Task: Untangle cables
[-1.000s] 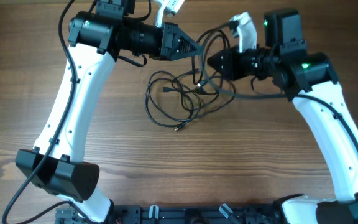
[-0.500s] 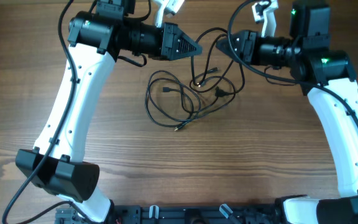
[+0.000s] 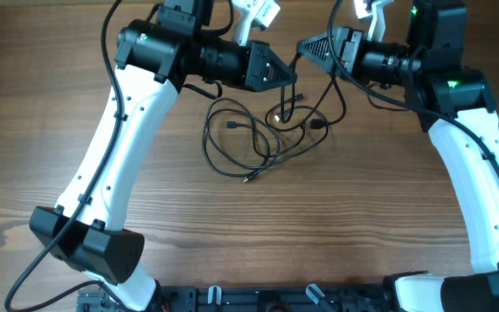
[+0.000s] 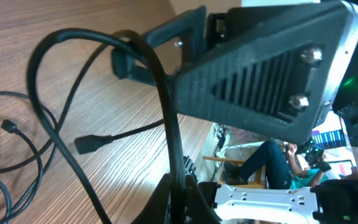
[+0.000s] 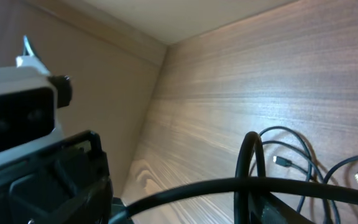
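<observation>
Left wrist: cables (image 4: pixel 160 81) in hand (image 4: pixel 178 190) (pinched)

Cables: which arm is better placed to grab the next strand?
Right, likely: the right tool stands open beside the raised cables, while the left tool is shut on one, anchoring it.

From where I stand: two white-and-black robot arms, left arm (image 3: pixel 115 147) and right arm (image 3: pixel 470 173), one black two-finger gripper each, left gripper (image 3: pixel 289 78), right gripper (image 3: pixel 303 45). Below the jaws lies one tangle of thin black cables (image 3: pixel 241 143), cord count unclear, with four small plug ends (image 3: pixel 316 126) showing.
</observation>
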You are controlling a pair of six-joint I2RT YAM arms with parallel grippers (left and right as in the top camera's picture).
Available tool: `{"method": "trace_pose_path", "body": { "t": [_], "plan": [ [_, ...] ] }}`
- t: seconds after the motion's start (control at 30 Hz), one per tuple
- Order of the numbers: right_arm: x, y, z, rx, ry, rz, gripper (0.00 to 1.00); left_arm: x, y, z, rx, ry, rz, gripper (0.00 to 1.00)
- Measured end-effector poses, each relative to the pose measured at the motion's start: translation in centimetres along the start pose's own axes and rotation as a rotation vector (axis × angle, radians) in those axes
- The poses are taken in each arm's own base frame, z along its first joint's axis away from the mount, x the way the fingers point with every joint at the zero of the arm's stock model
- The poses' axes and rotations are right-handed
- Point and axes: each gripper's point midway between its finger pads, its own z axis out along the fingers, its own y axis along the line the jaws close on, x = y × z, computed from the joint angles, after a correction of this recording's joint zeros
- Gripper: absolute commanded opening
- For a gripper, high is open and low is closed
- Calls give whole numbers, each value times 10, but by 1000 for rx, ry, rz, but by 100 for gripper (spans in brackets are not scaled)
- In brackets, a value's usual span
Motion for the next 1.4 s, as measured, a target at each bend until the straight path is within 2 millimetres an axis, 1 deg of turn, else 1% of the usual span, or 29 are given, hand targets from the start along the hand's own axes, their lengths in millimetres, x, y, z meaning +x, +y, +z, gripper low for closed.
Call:
{"method": "trace_pose_path", "body": {
  "t": [0.1, 0.17, 0.2, 0.23, 0.27, 0.33, 0.4, 0.43, 0.5, 0.6, 0.67, 0.7, 0.8, 0.83, 0.93, 0.97, 1.0, 1.03, 1.07, 1.17, 1.27, 1.33, 1.4],
  "plan": [
    [0, -5, 8, -2, 13, 28, 26, 1, -1, 3, -8, 5, 7, 4],
    [1, -5, 13, -13, 22, 27, 11, 2, 2, 5, -27, 8, 4, 4],
    [1, -4, 14, -19, 26, 35, 7, 2, 5, 5, -44, 6, 1, 7],
    [1, -3, 15, -24, 26, 37, 4, 2, 8, 6, -59, 6, -1, 12],
    [0, -2, 15, -28, 23, 31, 4, 3, 11, 6, -75, 6, -3, 17],
    [0, -2, 15, -27, 21, 26, 4, 1, 16, 6, -102, -1, 4, 34],
    [0, -5, 16, -20, 21, 31, 4, -1, 21, 5, -133, -11, 17, 41],
    [-1, -6, 17, -15, 19, 33, 4, -2, 24, 5, -151, -15, 14, 48],
    [-1, -8, 17, -8, 16, 31, 4, -3, 33, 3, -202, -24, 17, 61],
    [-2, -10, 17, 2, 10, 16, 4, -5, 46, 0, -281, -36, 16, 86],
    [-3, -11, 17, 8, 6, 4, 4, -8, 58, -6, -341, -52, 14, 94],
    [-3, -11, 17, 9, 5, -2, 4, -10, 65, -12, -373, -65, 7, 97],
    [-7, -9, 17, 4, -8, -25, 5, -18, 89, -35, -458, -112, -29, 99],
    [-7, -9, 17, 3, -9, -27, 4, -20, 100, -47, -487, -129, -52, 99],
    [-10, -6, 17, 1, -14, -35, 5, -17, 127, -79, -560, -158, -134, 99],
    [-13, -4, 16, -1, -21, -41, 5, -15, 132, -87, -575, -162, -156, 100],
    [-18, 2, 14, -6, -30, -54, 4, -13, 139, -96, -593, -167, -180, 100],
    [-22, 7, 12, -11, -38, -64, 5, -10, 142, -100, -601, -167, -197, 100],
    [-29, 17, 8, -21, -54, -85, 5, -7, 146, -105, -613, -164, -217, 100],
    [-45, 46, -6, -40, -90, -133, 5, -2, 149, -109, -621, -156, -242, 100],
    [-57, 68, -22, -40, -126, -165, 5, -1, 149, -110, -622, -152, -248, 100],
    [-64, 73, -35, -2, -156, -177, 4, -1, 149, -110, -622, -152, -247, 100],
    [-70, 67, -46, 62, -182, -175, 4, -1, 149, -110, -622, -152, -248, 100]
  ]
}}
